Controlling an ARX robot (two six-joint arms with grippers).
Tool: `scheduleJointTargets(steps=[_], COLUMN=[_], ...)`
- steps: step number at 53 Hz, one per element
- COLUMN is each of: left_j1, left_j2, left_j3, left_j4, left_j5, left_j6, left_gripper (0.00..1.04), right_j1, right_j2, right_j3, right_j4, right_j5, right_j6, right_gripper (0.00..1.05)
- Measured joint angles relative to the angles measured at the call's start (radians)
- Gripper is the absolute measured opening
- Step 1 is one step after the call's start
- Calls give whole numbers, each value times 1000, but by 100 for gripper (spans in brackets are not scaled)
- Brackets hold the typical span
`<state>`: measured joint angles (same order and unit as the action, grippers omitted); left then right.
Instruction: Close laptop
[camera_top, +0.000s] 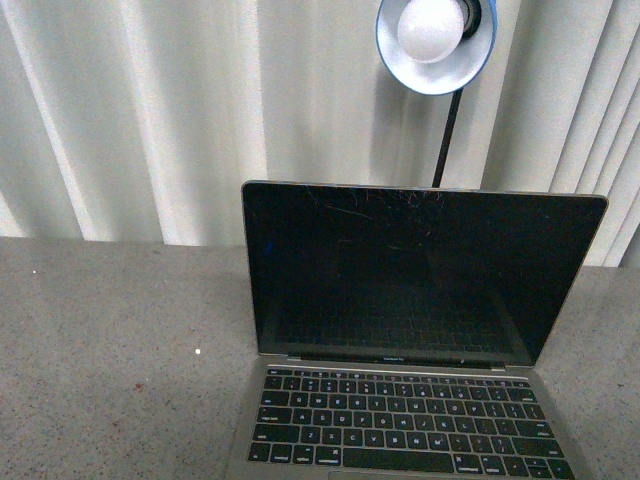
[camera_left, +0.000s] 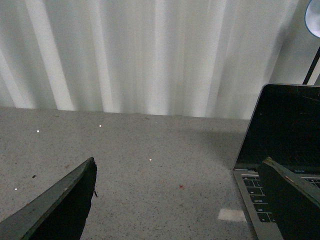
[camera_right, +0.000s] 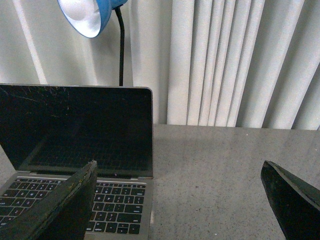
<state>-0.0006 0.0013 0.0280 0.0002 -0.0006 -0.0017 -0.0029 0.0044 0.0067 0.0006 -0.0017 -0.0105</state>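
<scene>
Laptop (camera_top: 400, 300) stands open on the grey table (camera_top: 120, 330), with a blue lamp (camera_top: 435, 40) at its 12 o'clock. Left gripper (camera_left: 179, 165) and right gripper (camera_right: 179, 165) are spread wide, holding nothing.

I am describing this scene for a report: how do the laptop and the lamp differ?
The laptop is grey and rests on the table; the lamp is blue and rises behind it. The laptop's screen is dark; the lamp's bulb looks white. Both face the camera.
</scene>
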Motion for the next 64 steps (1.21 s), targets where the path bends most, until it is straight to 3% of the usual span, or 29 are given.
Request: scheduleJointTargets(steps=[64], left_j1=[0], left_j2=[0], left_j3=[0], left_j4=[0], left_j5=[-1], left_j6=[0], left_gripper=[98], right_j1=[0], right_j2=[0], right_j3=[0], right_j4=[0], right_j5=[0], right_j6=[0], right_gripper=[97])
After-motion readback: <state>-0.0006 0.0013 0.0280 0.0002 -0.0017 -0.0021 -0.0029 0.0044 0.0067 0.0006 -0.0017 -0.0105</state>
